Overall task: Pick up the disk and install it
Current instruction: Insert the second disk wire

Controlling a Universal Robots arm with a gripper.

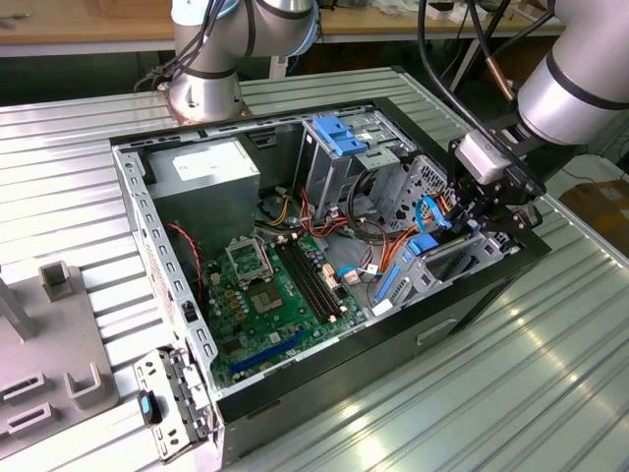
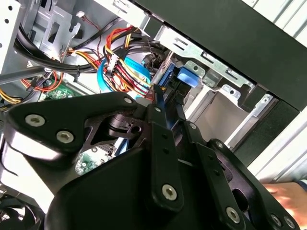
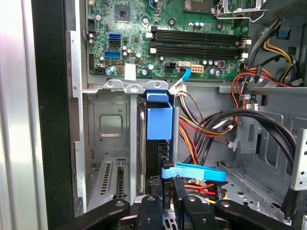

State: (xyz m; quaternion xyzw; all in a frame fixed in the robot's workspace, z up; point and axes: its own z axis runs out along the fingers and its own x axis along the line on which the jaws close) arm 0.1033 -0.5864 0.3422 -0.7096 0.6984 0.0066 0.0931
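The disk [image 1: 439, 258] stands on edge in the drive cage at the open computer case's corner, on the exterior view's right. Its blue carrier rails slope down toward the motherboard. In the first wrist view the disk [image 3: 157, 158] appears edge-on as a dark strip with a blue end tab above it. My gripper [image 1: 480, 224] hangs over the cage from the exterior view's right. Its black fingers [image 3: 152, 207] straddle the disk's near edge, where my gripper [image 3: 167, 194] is still part open around the dark strip. In the second wrist view my gripper [image 2: 160, 101] is at the blue rail of the disk [image 2: 184, 76].
Orange, yellow and black cables [image 3: 211, 129] and a thin blue data cable [image 2: 120, 72] crowd the space beside the cage. The motherboard [image 1: 280, 285] lies on the case floor. A light-blue ribbed flap [image 1: 339, 133] sits on the upper bay. A second arm's base [image 1: 204, 93] stands behind the case.
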